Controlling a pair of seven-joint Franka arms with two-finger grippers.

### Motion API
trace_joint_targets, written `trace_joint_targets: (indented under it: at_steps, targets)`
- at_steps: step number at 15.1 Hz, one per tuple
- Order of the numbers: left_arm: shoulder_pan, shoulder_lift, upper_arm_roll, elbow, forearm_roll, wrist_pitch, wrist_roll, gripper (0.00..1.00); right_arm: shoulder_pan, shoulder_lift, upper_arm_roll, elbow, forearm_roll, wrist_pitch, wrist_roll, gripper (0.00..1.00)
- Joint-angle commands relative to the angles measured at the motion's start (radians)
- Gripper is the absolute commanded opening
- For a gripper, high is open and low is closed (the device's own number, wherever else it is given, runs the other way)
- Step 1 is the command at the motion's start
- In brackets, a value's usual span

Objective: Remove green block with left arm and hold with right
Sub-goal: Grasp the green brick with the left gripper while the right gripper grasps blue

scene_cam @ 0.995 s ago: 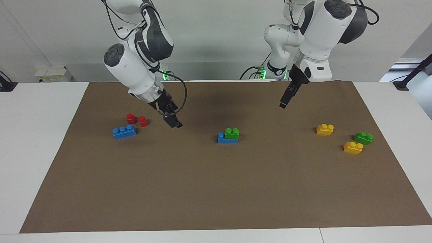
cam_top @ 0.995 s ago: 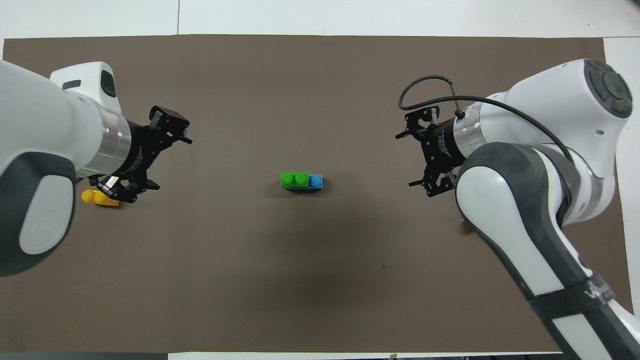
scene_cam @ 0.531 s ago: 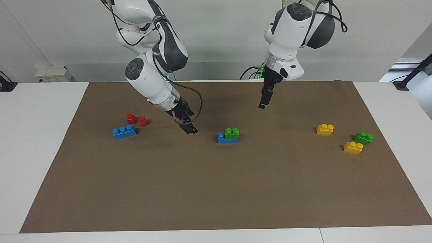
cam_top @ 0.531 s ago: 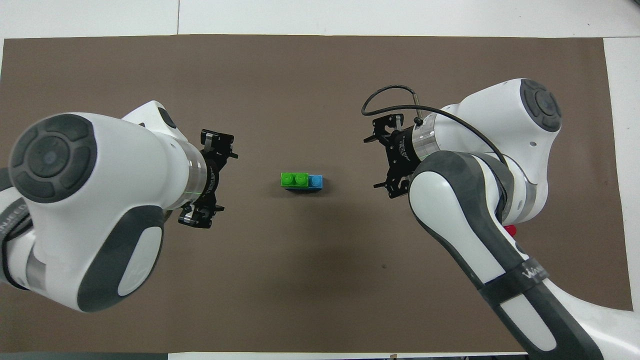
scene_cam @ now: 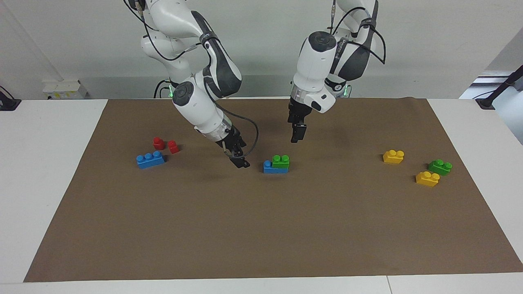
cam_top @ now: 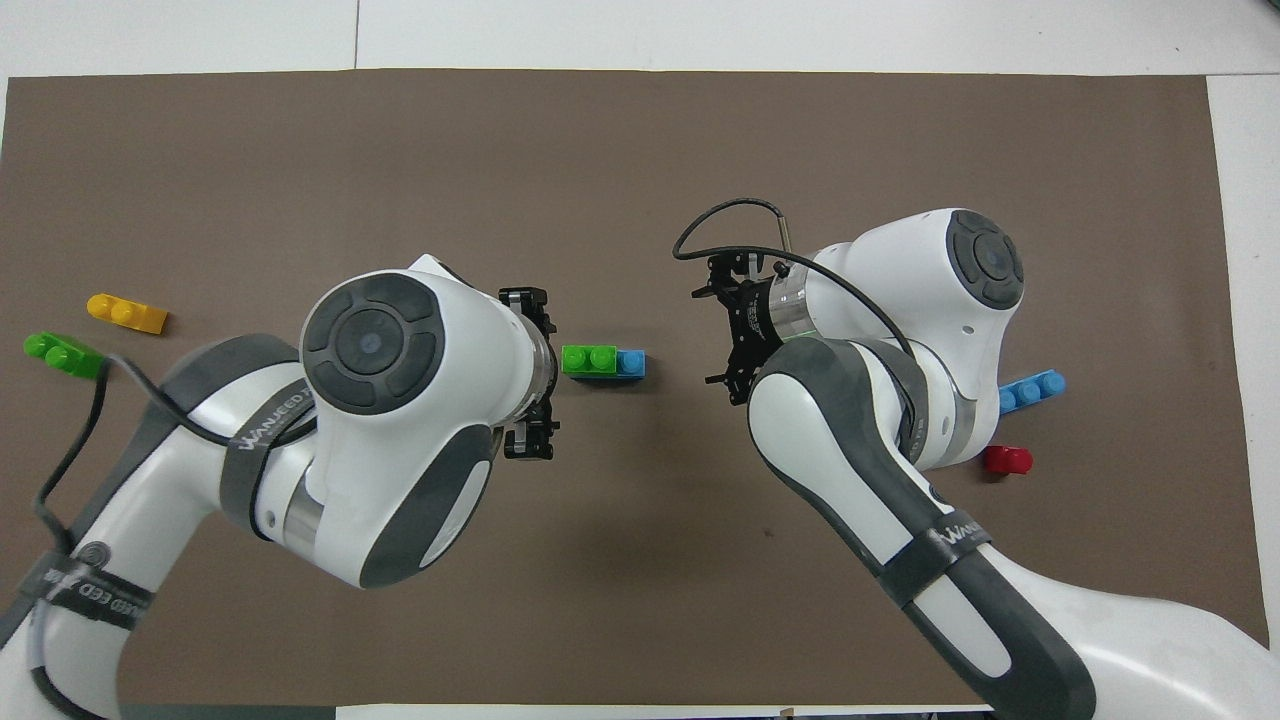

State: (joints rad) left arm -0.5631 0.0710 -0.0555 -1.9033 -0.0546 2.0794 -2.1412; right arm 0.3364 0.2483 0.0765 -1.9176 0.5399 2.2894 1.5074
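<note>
A green block [scene_cam: 281,161] with two studs sits on one end of a blue brick [scene_cam: 269,168] at the middle of the brown mat; both show in the overhead view, green block [cam_top: 588,358] and blue brick [cam_top: 631,362]. My left gripper [scene_cam: 295,138] hangs over the mat just beside this stack, toward the left arm's end, in the overhead view [cam_top: 536,370] too. My right gripper [scene_cam: 241,162] is low over the mat beside the stack, toward the right arm's end, and also shows in the overhead view [cam_top: 736,340]. Neither touches the stack.
A second green block [scene_cam: 440,166] and two yellow bricks [scene_cam: 393,156] [scene_cam: 427,178] lie toward the left arm's end. A blue three-stud brick [scene_cam: 150,159] and two red blocks [scene_cam: 159,143] [scene_cam: 173,146] lie toward the right arm's end.
Both arms have swung inward toward the green-and-blue stack at the mat's middle, and both grippers have come lower. The blocks have not moved.
</note>
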Motion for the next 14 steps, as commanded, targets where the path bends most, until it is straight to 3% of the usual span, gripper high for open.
trace_joint_targets:
  at_steps: [1,14]
  targets:
    - [-0.044,0.062,0.016,0.006,0.068,0.056,-0.132,1.00,0.019,0.043,0.000,-0.006,0.032,0.067,0.004,0.99]
    - [-0.057,0.199,0.017,0.021,0.142,0.143,-0.247,1.00,0.133,0.169,0.000,-0.008,0.137,0.240,-0.004,1.00]
